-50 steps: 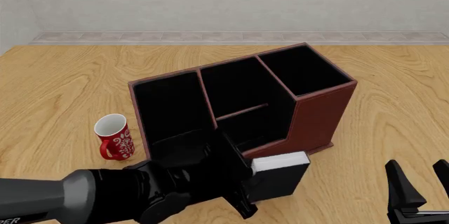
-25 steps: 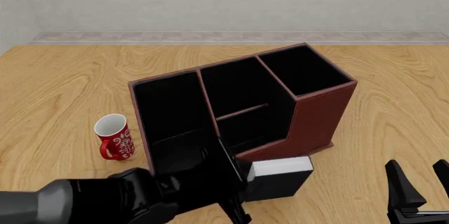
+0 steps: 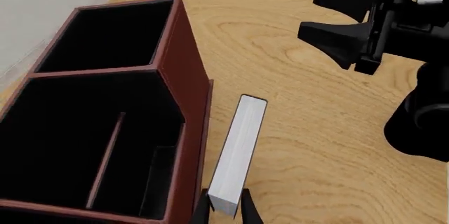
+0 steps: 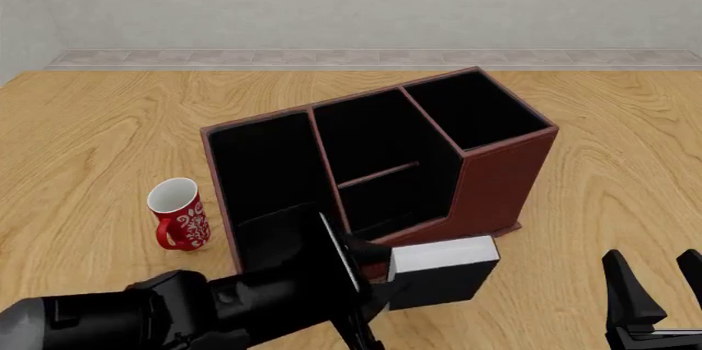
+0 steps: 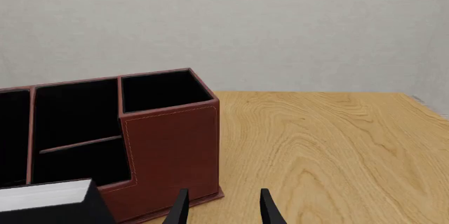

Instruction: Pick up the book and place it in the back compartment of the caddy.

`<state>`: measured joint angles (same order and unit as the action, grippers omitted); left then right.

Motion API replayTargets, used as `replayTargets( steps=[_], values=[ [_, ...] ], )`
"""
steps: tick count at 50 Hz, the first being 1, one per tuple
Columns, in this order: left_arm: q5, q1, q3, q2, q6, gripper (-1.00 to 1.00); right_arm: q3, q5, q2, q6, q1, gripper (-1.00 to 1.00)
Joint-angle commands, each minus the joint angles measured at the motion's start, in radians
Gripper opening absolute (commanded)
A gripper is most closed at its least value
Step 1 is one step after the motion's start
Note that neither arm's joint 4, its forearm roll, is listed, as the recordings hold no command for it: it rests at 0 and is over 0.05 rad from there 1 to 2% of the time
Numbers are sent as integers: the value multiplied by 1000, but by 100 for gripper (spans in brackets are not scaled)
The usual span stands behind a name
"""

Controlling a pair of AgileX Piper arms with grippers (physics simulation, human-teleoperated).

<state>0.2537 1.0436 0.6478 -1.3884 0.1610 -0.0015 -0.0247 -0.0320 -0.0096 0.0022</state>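
The black book with white page edges (image 4: 445, 272) is held in my left gripper (image 4: 379, 278), just outside the caddy's low near wall. The left wrist view shows the page edges (image 3: 238, 150) between the shut fingers of that gripper (image 3: 224, 214). The reddish-brown caddy (image 4: 499, 177) stands mid-table. Its middle section is split by a thin crossbar, and the front compartment (image 4: 384, 202) is the low-walled pocket nearest the book; it also shows in the left wrist view (image 3: 149, 176). My right gripper (image 4: 655, 301) is open and empty at the near right; in its wrist view (image 5: 223, 211) the caddy (image 5: 172, 145) and book (image 5: 46, 197) are ahead.
A red-and-white patterned mug (image 4: 179, 214) stands upright to the left of the caddy. The right arm and gripper (image 3: 350, 19) show across the left wrist view, beyond the book. A pale wall runs behind the table's far edge.
My left gripper has carried the book a little to the right along the caddy's low wall, and the left arm has sunk lower in the front view. The right arm has not moved.
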Motion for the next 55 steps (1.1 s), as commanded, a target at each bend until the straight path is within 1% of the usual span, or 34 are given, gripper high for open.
replayTargets(
  steps=[1,4,7,11,17,19,22,25,31,33,39,43,45,47,50,55],
  values=[
    [-2,19,1,75,-17,-100,0,0,0,0,0,100],
    [-15,32,5,89,-33,-100,0,0,0,0,0,100],
    [-40,57,14,113,-107,-100,0,0,0,0,0,100],
    [-49,70,15,122,-99,-100,0,0,0,0,0,100],
    [-67,48,20,140,-138,-100,0,0,0,0,0,100],
    [-83,41,21,162,-173,-100,0,0,0,0,0,100],
    [-88,38,20,160,-161,-100,0,0,0,0,0,100],
    [-110,27,27,175,-176,-100,0,0,0,0,0,100],
    [-132,5,28,195,-181,-100,0,0,0,0,0,100],
    [-143,-2,26,206,-167,-100,0,0,0,0,0,100],
    [-209,-32,46,258,-160,-100,0,0,0,0,0,100],
    [-227,-42,54,271,-150,-100,0,0,-1,0,0,100],
    [-242,-48,65,275,-149,-100,0,0,0,0,0,100],
    [-261,-58,81,272,-134,-100,0,0,0,0,0,100],
    [-297,-62,121,280,-141,-100,0,0,0,0,0,100],
    [-331,-85,157,283,-136,-100,0,0,0,0,0,100]
  ],
)
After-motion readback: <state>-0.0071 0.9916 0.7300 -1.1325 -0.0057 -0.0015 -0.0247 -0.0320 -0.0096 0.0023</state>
